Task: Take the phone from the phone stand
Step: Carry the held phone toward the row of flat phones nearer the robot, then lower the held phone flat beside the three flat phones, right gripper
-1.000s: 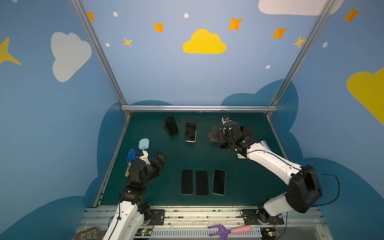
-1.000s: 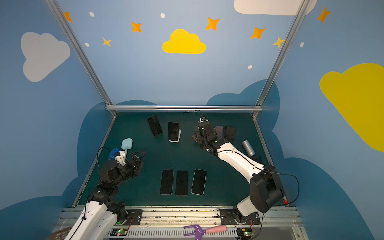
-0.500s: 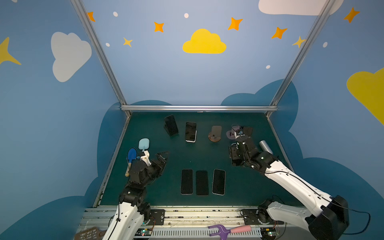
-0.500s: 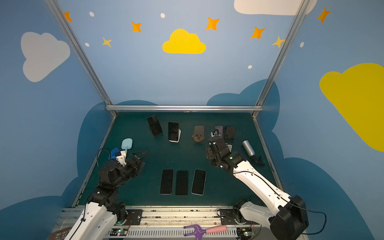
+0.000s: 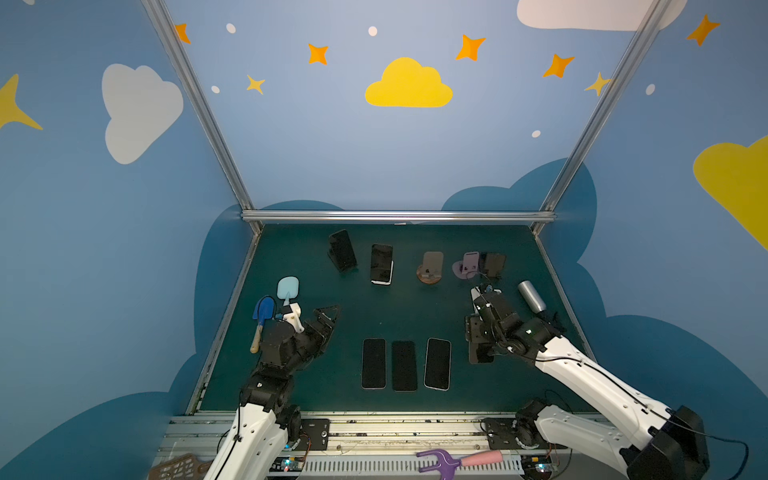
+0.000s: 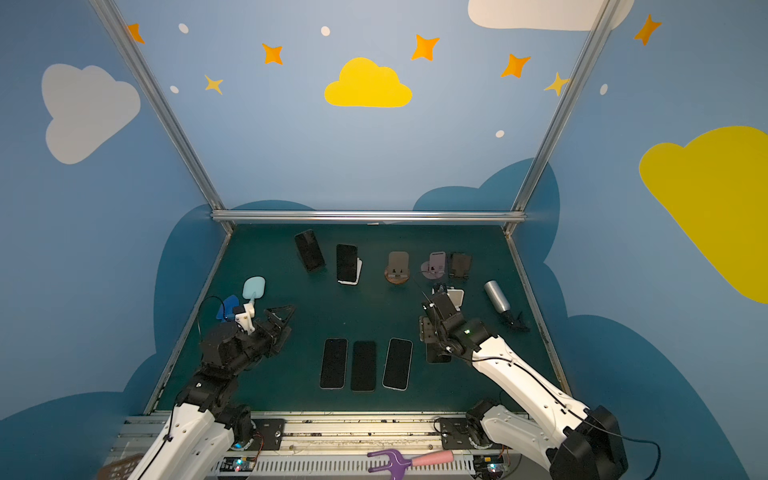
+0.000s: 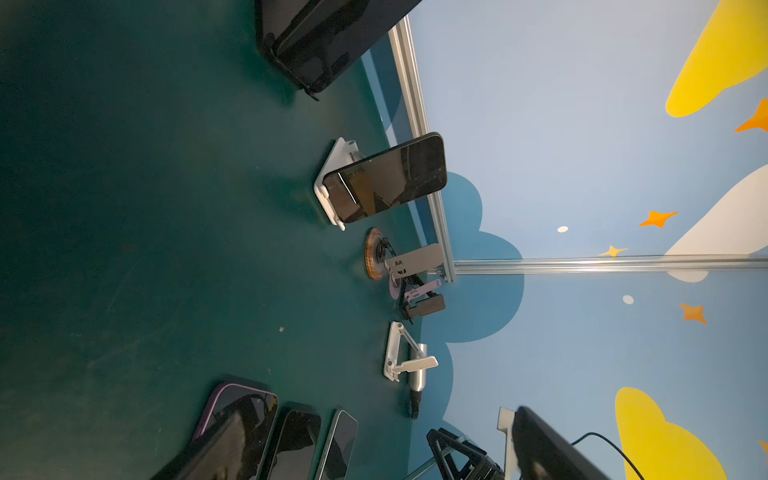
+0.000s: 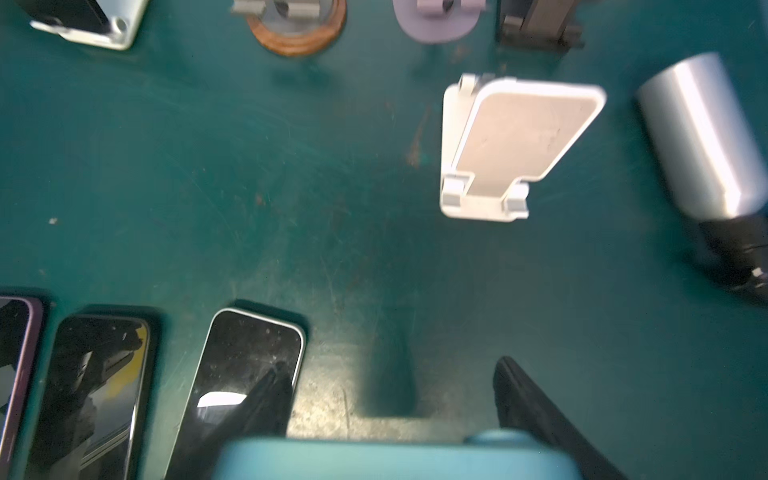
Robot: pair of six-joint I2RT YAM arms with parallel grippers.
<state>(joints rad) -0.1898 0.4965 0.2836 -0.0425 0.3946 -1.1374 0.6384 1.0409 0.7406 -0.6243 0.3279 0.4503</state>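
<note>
Two things are being shown in both top views: the phone (image 5: 478,352), being pinched by the right gripper (image 5: 478,336), and the white stand (image 6: 456,297) just behind it, apart from it. The stand's bare pad is being seen plainly in the right wrist view. Well to the left of the stand, the left gripper (image 5: 330,319) is being held with jaws spread wide and nothing between them.

In the left wrist view, the phone (image 7: 544,453) is being shown side-on, near the empty white stand (image 7: 405,359).

In the right wrist view alone, the phone (image 8: 395,457) is being shown as a blurred teal edge, clamped between dark fingers (image 8: 536,415) that are being kept partly closed, in front of the stand (image 8: 519,137).
</note>
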